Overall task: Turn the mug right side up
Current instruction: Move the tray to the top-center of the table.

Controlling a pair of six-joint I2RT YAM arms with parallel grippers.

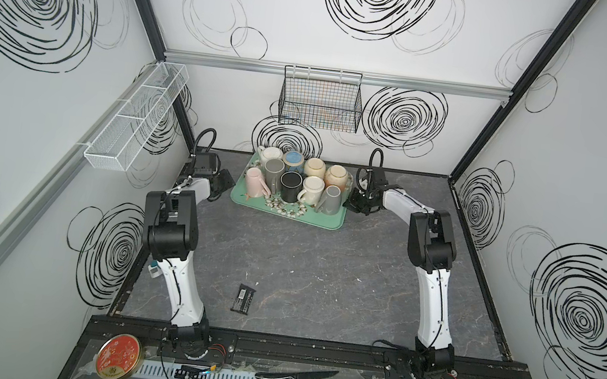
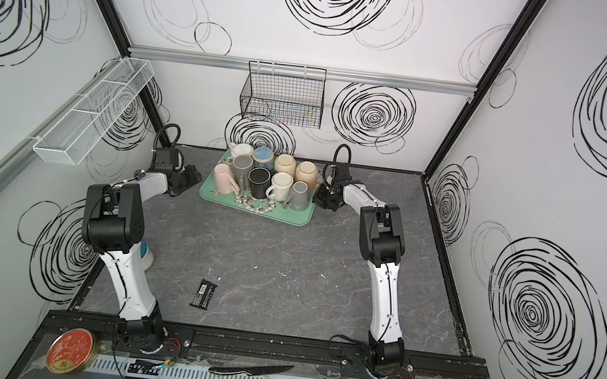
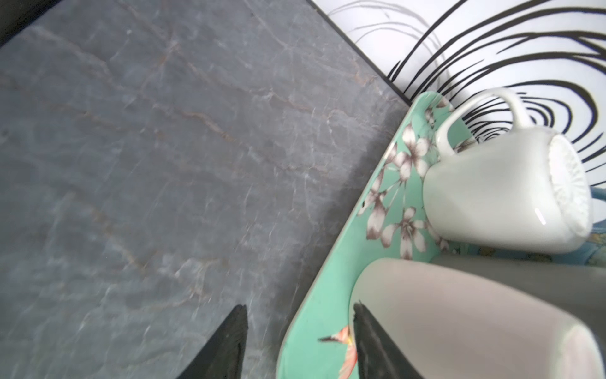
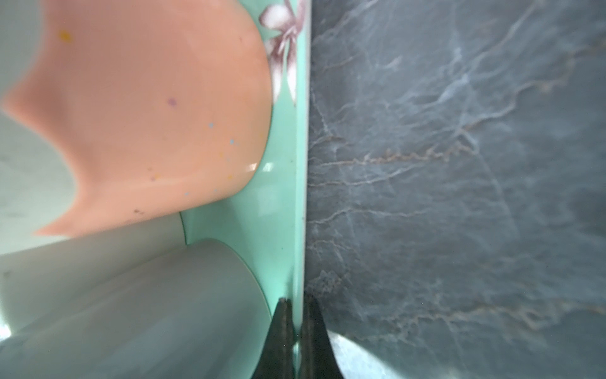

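Directions are read in both top views, with 6 o'clock at the near rail and 12 o'clock at the back wall. On the near ledge, a round red tin [image 1: 118, 361] lies at 7 o'clock and a dark knife [image 1: 297, 374] at 6 o'clock. On the grey marbled tabletop [image 1: 304, 269], a black printed packet [image 1: 243, 299] lies flat toward 7 o'clock of centre. Both arms reach toward 12 o'clock and flank a green floral tray [image 1: 323, 220] packed with mugs. The left gripper [image 1: 226, 183] sits at the tray's 9 o'clock side with its jaws parted and nothing between them but the tray edge below. In the left wrist view one finger [image 3: 373, 341] overlaps the side of the pink mug [image 1: 253, 178] (contact cannot be confirmed). The pink mug stands on the tray at its 9 o'clock edge, base up and mouth down, with its handle turned toward 4 o'clock. The right gripper [image 1: 351, 204] sits at the tray's 3 o'clock edge. In the right wrist view its jaws are pinched together on the tray rim. A white mug [image 3: 498, 193] at the tray's 11 o'clock corner also shows its base, while a black mug [image 1: 290, 185] near the middle shows an open mouth. On the back wall at 12 o'clock hangs a black wire basket [image 1: 320, 100]. On the side wall at 10 o'clock hangs a white mesh shelf [image 1: 138, 115].
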